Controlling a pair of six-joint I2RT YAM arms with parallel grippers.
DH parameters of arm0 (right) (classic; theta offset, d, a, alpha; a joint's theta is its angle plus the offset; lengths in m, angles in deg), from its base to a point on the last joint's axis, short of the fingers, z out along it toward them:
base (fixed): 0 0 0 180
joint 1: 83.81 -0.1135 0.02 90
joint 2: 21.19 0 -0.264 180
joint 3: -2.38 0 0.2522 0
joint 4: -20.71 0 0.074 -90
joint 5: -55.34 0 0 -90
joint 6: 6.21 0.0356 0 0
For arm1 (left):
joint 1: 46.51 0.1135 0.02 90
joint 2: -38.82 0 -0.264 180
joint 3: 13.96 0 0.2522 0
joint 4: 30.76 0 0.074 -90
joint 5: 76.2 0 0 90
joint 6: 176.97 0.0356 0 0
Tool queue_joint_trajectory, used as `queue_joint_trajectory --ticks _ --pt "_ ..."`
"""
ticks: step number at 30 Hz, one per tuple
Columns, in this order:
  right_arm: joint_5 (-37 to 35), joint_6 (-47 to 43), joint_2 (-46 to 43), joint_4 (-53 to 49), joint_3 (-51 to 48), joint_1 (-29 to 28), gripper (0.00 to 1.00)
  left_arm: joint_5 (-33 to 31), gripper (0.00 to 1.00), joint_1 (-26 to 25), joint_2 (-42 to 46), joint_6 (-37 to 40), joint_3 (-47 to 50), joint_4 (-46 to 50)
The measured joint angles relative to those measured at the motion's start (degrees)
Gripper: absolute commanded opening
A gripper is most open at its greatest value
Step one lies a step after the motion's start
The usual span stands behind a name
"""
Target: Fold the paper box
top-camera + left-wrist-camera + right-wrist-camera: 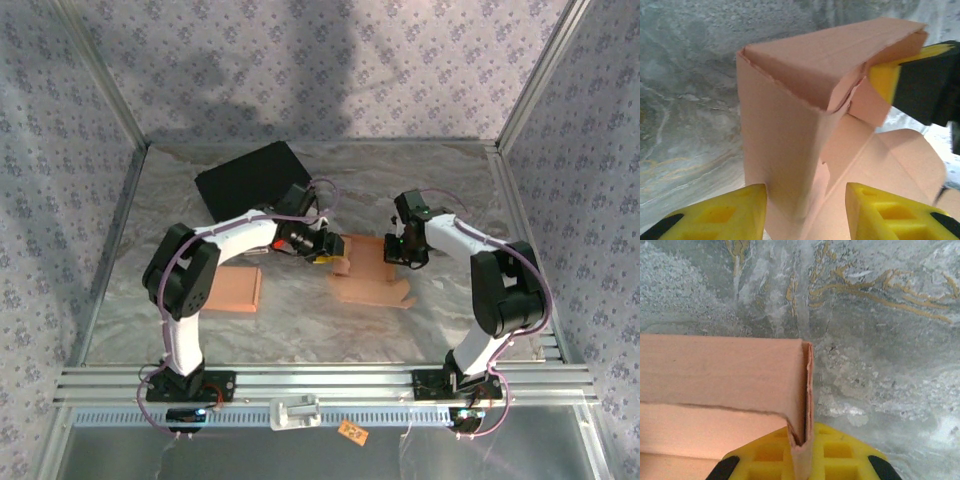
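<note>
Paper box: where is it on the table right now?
Top view: the paper box sits mid-table, slightly right of centre, between the left gripper and the right gripper, with the flat pink cardboard blank to its left.

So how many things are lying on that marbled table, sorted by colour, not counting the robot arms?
Pinkish-brown cardboard: 2 (half-folded box, flat piece)
Black: 1 (flat sheet)
Total: 3

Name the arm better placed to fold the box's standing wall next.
Left, probably. The left tool straddles the standing wall of the paper box with jaws apart, free to push. The right tool is shut on the box's edge, steadying it.
</note>
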Motion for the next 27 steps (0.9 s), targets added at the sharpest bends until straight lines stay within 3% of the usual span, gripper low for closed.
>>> queue_joint_trajectory --ticks 7,16,20,23,27 --pt "-3.87 2.16 -2.1 -2.21 0.52 -3.17 0.0 -8.57 0.34 -2.14 -0.22 2.95 -2.67 6.25" --pt "-8.66 7.17 -3.72 -4.04 0.66 -7.8 0.0 -16.61 0.33 -5.05 -2.51 3.48 -5.49 11.34" --pt "-10.36 9.11 -4.13 -4.44 0.63 -9.57 0.0 -20.39 0.19 -6.14 -3.61 3.61 -7.02 13.97" --pt "-11.26 10.16 -4.44 -4.81 0.63 -10.27 0.0 -23.32 0.14 -7.02 -4.55 3.37 -8.11 15.78" --pt "-11.85 11.21 -4.52 -5.35 0.57 -10.86 0.0 -26.27 0.16 -8.17 -6.16 3.26 -9.94 17.92"
